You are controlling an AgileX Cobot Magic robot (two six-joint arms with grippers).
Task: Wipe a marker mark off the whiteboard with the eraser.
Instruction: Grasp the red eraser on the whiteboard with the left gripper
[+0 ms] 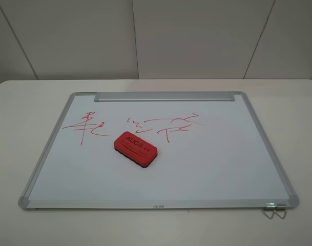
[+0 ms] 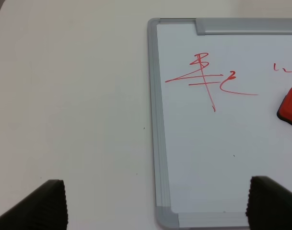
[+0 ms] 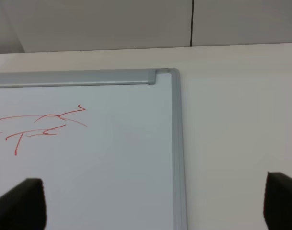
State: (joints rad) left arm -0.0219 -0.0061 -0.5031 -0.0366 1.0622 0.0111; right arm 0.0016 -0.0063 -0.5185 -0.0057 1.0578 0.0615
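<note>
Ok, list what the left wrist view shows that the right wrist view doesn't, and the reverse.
Only the left wrist view: the marker mark and one end of the eraser. Only the right wrist view: the T-shaped part of the wider scribble and the wall behind the table. Both: the whiteboard, its silver bar and the white table; each frames its own open tool, left tool and right tool.

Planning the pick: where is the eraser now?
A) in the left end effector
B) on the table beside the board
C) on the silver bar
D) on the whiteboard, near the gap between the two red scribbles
D: the eraser lies flat on the whiteboard, just below the gap between the marker mark and the wider scribble in the high view.
</note>
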